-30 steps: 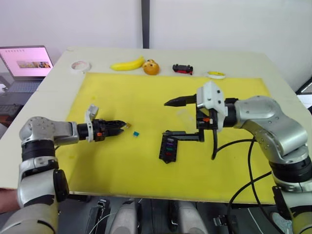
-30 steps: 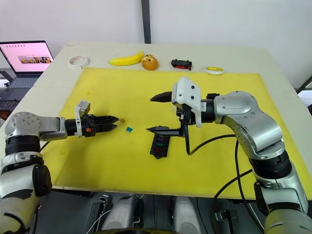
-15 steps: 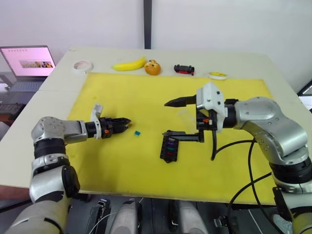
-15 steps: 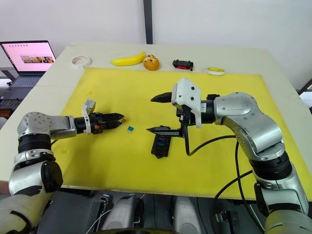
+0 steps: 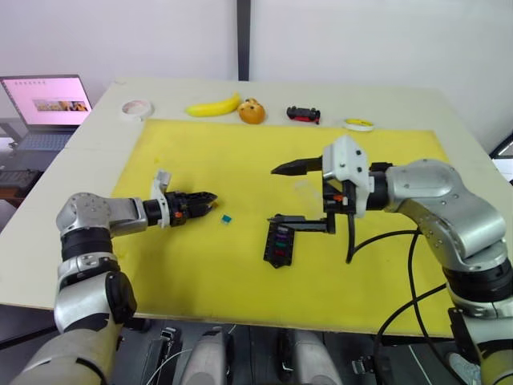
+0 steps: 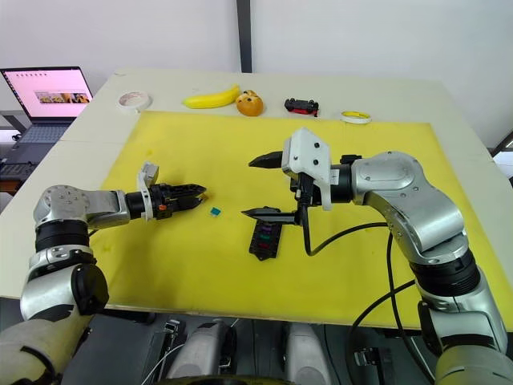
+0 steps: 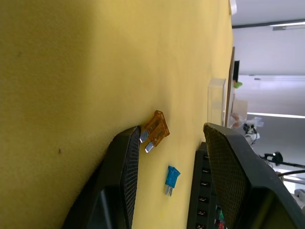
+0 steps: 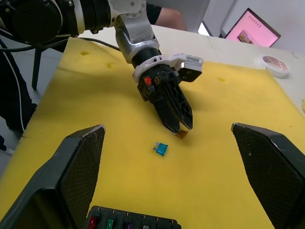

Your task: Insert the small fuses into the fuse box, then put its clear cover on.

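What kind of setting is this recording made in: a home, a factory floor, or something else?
Most likely a lab or office test bench, not a home or factory. A yellow mat covers a plain table against bare white walls, a laptop sits open beside it, and unrelated props, a banana and a toy car, line the far edge.

Silver arms – blk fingers, cables
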